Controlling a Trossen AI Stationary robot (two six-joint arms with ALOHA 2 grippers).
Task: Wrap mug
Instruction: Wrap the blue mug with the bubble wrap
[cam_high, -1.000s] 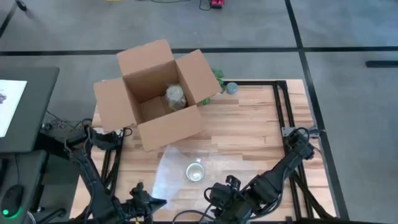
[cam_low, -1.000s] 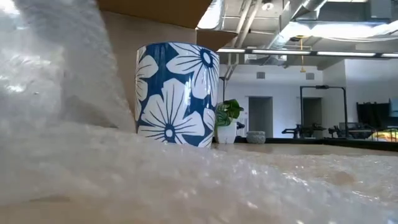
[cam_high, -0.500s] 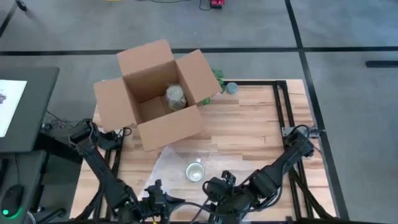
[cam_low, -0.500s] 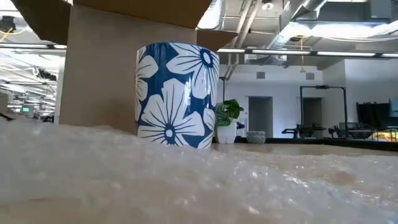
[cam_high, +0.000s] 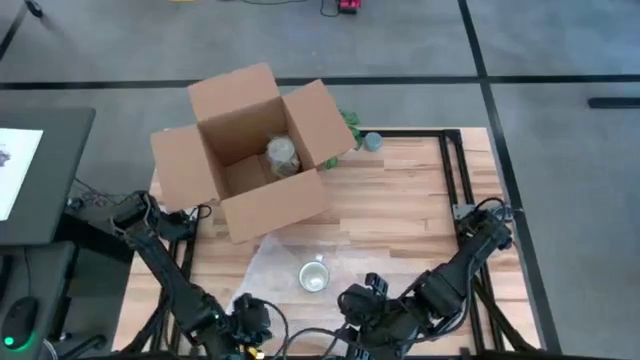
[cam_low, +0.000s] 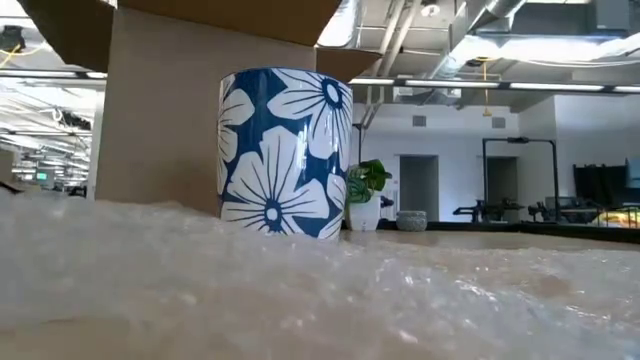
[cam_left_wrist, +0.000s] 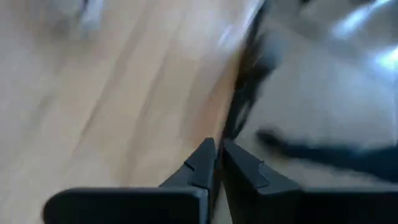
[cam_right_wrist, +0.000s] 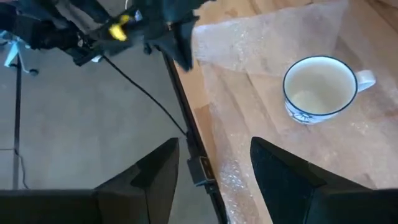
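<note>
1. The mug stands upright on a sheet of bubble wrap spread flat on the wooden tabletop, near the tabletop's front edge. In the low view the mug shows a blue body with white flowers.
2. Behind the mug sits an open cardboard box with a wrapped item inside it.
3. The left gripper is to the mug's front left, at the tabletop's front edge by the sheet's corner; its fingers are pressed together with nothing between them.
4. The right gripper hovers to the mug's front right, above the tabletop's front edge; its fingers are spread wide and hold nothing.
5. A small potted plant stands far behind the mug.
</note>
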